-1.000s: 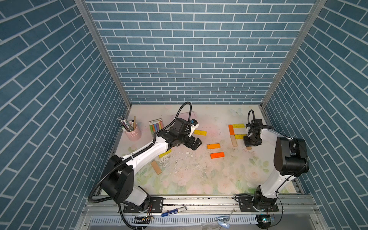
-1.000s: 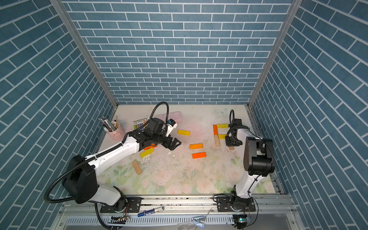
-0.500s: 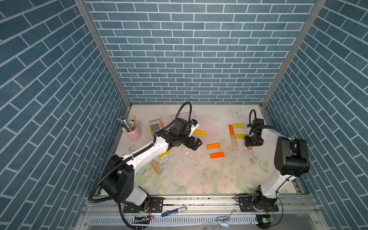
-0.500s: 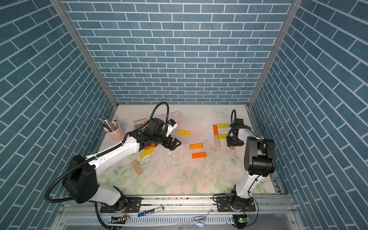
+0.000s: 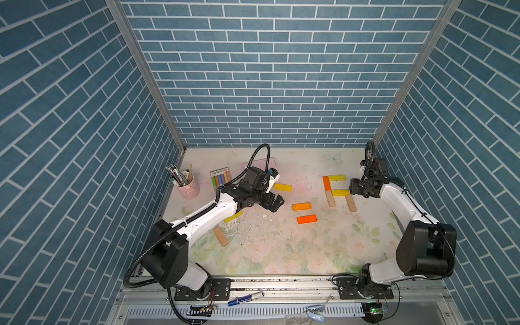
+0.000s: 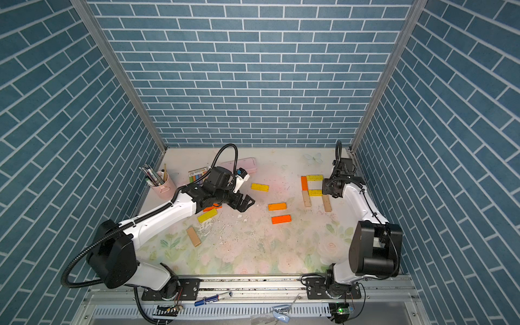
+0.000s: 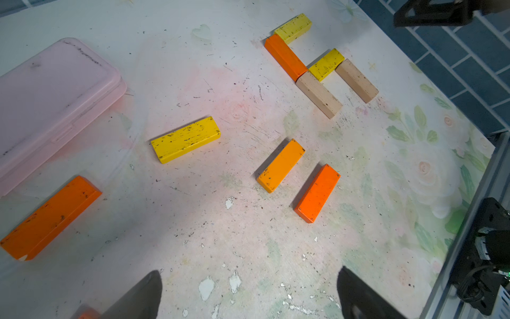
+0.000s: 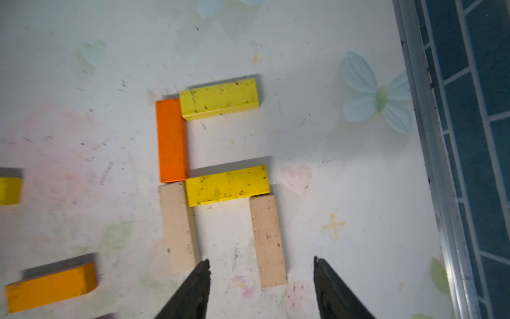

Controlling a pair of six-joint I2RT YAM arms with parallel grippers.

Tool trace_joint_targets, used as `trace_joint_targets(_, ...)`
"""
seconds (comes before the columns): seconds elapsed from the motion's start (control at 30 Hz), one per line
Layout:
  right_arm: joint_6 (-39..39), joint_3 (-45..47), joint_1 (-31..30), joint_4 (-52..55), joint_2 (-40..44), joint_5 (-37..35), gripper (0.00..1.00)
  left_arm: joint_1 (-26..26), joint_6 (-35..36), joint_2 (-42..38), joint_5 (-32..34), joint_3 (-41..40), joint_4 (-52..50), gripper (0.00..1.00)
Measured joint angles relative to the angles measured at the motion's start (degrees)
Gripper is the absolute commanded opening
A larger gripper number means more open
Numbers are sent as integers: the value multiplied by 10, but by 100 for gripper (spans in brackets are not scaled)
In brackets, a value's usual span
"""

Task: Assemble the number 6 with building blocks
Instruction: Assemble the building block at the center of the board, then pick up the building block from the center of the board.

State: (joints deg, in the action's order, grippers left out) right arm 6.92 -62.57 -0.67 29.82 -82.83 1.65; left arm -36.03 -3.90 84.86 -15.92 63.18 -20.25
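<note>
Five building blocks form a partial figure at the right: a yellow top bar (image 5: 336, 177), an orange upright (image 8: 171, 139), a yellow middle bar (image 8: 227, 185), a tan left leg (image 8: 179, 226) and a tan right leg (image 8: 267, 240). My right gripper (image 8: 261, 262) hovers open over the right leg's near end, touching nothing. Loose blocks lie mid-table: yellow (image 7: 185, 139), amber (image 7: 281, 165), orange (image 7: 317, 193). My left gripper (image 7: 248, 276) is wide open and empty above bare mat, with another orange block (image 7: 51, 218) beside it. A yellow block (image 5: 233, 216) and a tan block (image 5: 220, 236) lie near the left arm.
A pink case (image 7: 49, 105), a chalk pack (image 5: 221, 179) and a pink cup of pens (image 5: 189, 185) stand at the back left. The metal rail and tiled wall (image 8: 441, 165) run close along the right of the figure. Peeled flakes dot the mat's middle.
My right gripper has opened off the tan right leg block and drawn up and back a little. The left arm has not moved.
</note>
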Motion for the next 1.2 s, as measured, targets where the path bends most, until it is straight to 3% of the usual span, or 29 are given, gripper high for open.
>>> trace_joint_targets(0.3, 117, 96, -189, -12, 32, 1, 69, 0, -4, -2, 52, 12, -27, 99)
trace_joint_targets(0.57, 173, 123, -223, -38, 26, 3, 73, -1, -4, 6, 57, 18, -39, 99)
trace_joint_targets(0.67, 179, 101, -244, -38, 0, 1, 81, -2, -4, 10, 63, 27, -47, 99)
trace_joint_targets(0.7, 183, 90, -252, -38, -14, -2, 93, -2, -4, 9, 68, 29, -49, 99)
trace_joint_targets(0.73, 187, 80, -260, -38, -27, -3, 97, -2, -5, 7, 74, 30, -52, 99)
trace_joint_targets(1.2, 228, -29, -361, -24, -180, -54, 98, 22, -47, -67, 163, 31, -63, 99)
